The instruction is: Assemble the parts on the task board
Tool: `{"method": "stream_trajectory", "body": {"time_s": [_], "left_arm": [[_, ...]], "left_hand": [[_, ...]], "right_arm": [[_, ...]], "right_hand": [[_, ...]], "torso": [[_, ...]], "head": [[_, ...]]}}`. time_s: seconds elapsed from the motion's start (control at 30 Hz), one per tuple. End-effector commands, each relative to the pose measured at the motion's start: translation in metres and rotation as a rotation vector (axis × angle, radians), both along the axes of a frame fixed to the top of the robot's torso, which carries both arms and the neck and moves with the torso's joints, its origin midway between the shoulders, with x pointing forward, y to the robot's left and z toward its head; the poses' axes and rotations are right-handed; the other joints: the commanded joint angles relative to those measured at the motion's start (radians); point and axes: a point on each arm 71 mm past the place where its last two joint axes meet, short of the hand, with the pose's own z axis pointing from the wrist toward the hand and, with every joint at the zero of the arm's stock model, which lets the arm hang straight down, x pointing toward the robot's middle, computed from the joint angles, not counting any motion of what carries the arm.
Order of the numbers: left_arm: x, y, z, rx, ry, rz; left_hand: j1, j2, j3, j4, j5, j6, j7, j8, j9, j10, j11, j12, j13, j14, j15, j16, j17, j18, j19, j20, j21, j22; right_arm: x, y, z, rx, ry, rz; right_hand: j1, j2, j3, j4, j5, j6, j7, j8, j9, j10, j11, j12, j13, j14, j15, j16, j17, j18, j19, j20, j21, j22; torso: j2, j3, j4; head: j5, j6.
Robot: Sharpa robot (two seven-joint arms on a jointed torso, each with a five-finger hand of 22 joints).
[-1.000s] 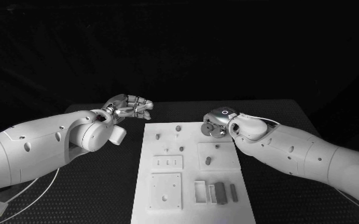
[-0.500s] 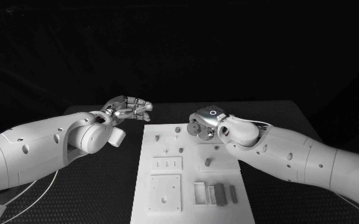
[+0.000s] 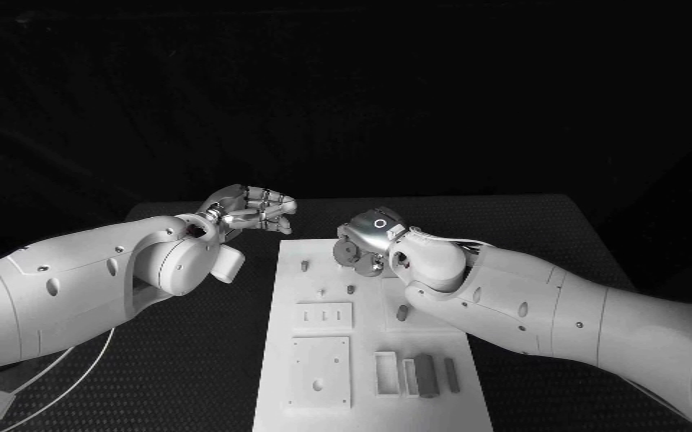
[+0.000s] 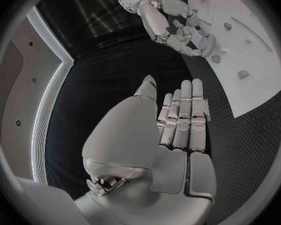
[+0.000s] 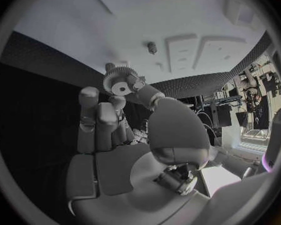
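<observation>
Dim, dark surround; sharp focus; wrist views fisheye-bent at edges.

Board's far end behind right hand

white task board, black table

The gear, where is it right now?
The gear is pinched in the right robot hand, over the far end of the task board in the head view.
</observation>
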Motion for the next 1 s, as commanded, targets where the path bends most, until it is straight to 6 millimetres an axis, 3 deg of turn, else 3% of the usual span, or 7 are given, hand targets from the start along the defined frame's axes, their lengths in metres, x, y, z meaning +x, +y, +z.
{"method": "stream_trajectory", "body": {"time_s": [0.03,0.77,1.0], "left_arm": [[0.000,-0.003,0.001,-0.004,-0.008,-0.014],[0.002,-0.006,0.001,-0.005,-0.008,-0.020],[0.002,-0.007,0.001,-0.005,-0.007,-0.021]], "left_hand": [[-0.009,-0.001,-0.005,-0.002,0.003,0.002,0.019,-0.007,-0.001,0.000,0.004,-0.005,-0.001,0.008,0.000,-0.004,0.001,0.015,0.004,0.000,-0.006,0.001],[-0.010,0.000,-0.005,-0.002,0.003,0.002,0.020,-0.008,-0.002,0.000,0.005,-0.006,-0.002,0.009,0.000,-0.006,0.004,0.015,0.004,0.000,-0.006,0.002],[-0.010,0.000,-0.005,-0.002,0.003,0.002,0.020,-0.008,-0.002,0.000,0.005,-0.006,-0.002,0.009,0.000,-0.007,0.004,0.015,0.004,0.000,-0.007,0.002]], "right_arm": [[0.002,0.002,-0.004,-0.039,-0.013,-0.011],[0.003,0.020,-0.015,-0.079,0.010,-0.007],[0.003,0.022,-0.022,-0.089,0.017,-0.009]], "right_hand": [[0.000,-0.013,-0.002,0.001,0.004,0.133,-0.026,-0.007,-0.002,-0.019,-0.024,0.003,-0.001,0.000,-0.010,0.002,0.001,0.072,0.007,-0.003,-0.004,0.011],[-0.003,-0.015,0.000,0.001,0.004,0.130,-0.025,-0.011,-0.003,-0.021,-0.023,0.002,-0.006,0.000,-0.008,0.000,0.002,0.072,0.007,-0.002,-0.007,0.009],[-0.005,-0.018,-0.001,0.001,0.004,0.130,-0.024,-0.012,-0.003,-0.021,-0.023,0.003,-0.008,0.000,-0.008,-0.001,0.002,0.072,0.007,-0.002,-0.008,0.009]], "torso": [[0.001,0.0008,0.0022],[0.000,0.0001,-0.0002],[0.000,0.0014,-0.0014]], "head": [[-0.003,0.001],[0.002,-0.003],[0.001,-0.003]]}}
